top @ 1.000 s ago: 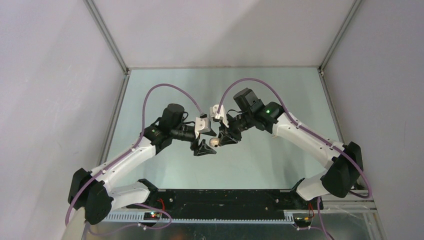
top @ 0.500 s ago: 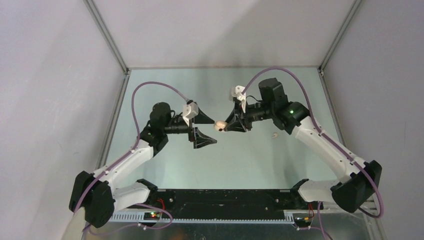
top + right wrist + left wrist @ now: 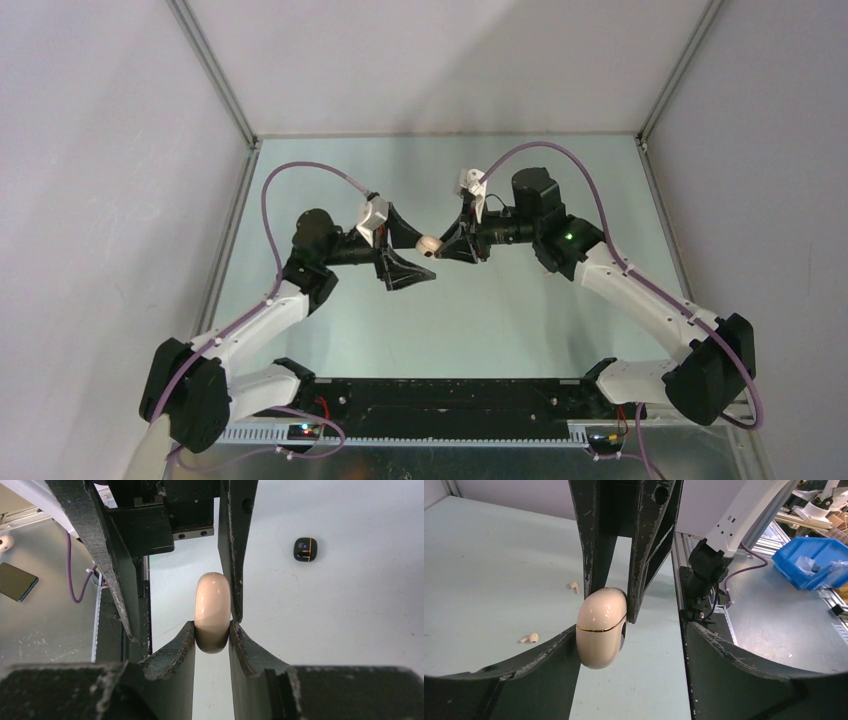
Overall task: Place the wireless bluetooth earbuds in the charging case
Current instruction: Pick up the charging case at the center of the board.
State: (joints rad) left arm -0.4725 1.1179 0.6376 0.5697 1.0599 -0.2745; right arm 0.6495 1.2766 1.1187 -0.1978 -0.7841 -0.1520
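Note:
A closed beige charging case (image 3: 428, 243) with a gold seam hangs in the air between the two arms. My right gripper (image 3: 441, 246) is shut on it, and its fingers pinch the case's lower end in the right wrist view (image 3: 212, 630). My left gripper (image 3: 424, 254) is open and its fingers straddle the case (image 3: 600, 625). One left finger (image 3: 539, 665) lies right beside the case, the other stands well apart. Two off-white earbuds (image 3: 529, 638) (image 3: 573, 586) lie on the table. No black earbuds show.
A small black case (image 3: 305, 549) with a gold seam lies on the pale green table (image 3: 500, 320). Grey walls and metal rails close in the table on three sides. A blue bin (image 3: 811, 560) sits off the table.
Both grippers have risen higher above the table. My right gripper has carried the case up. My left gripper has stayed wide open and now straddles the case.

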